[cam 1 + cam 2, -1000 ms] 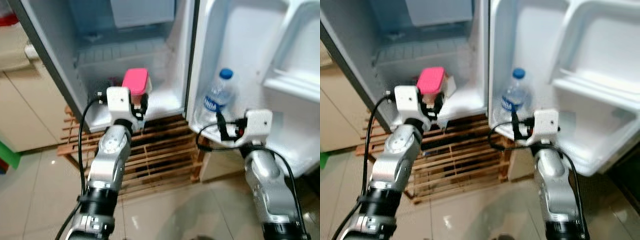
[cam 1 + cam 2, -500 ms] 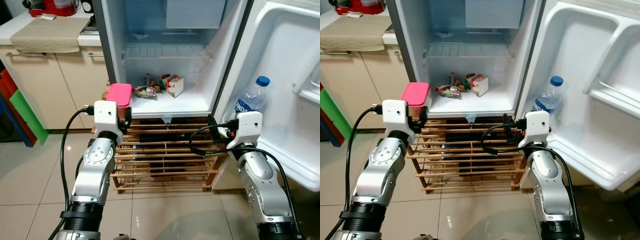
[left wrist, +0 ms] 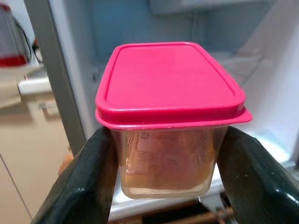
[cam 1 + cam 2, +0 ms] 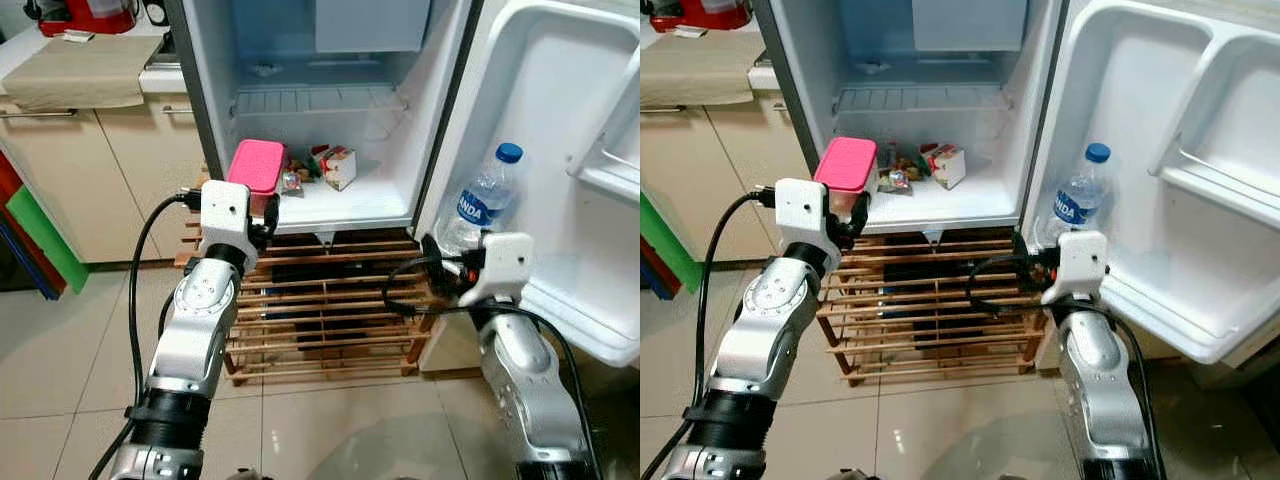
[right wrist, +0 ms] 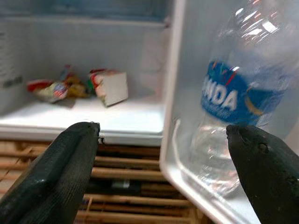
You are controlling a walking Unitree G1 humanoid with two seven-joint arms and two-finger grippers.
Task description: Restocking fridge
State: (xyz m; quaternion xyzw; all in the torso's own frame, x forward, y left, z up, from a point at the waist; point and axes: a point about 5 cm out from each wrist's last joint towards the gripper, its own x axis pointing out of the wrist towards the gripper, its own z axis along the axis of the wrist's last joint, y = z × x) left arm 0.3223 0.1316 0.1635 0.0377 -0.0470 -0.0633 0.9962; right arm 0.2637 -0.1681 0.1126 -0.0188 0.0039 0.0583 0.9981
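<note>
My left gripper [image 3: 163,186] is shut on a clear food container with a pink lid [image 4: 255,166] [image 3: 170,88], held upright at the front left edge of the open fridge's bottom shelf [image 4: 350,205]. A small carton [image 4: 338,166] and snack packets [image 4: 293,181] lie on that shelf. A water bottle with a blue cap [image 4: 484,198] [image 5: 236,107] stands in the door's lower rack. My right gripper [image 5: 168,172] is open below the door's edge, close to the bottle.
A wooden slatted rack [image 4: 330,310] supports the fridge on the tiled floor. The open fridge door [image 4: 570,150] stands to the right. Kitchen cabinets [image 4: 90,170] with a cloth on the counter are on the left, and green and red boards [image 4: 40,240] lean there.
The camera has steadied and shifted. My left gripper has brought the pink-lidded container closer to the shelf's front edge. The right arm stays by the bottle.
</note>
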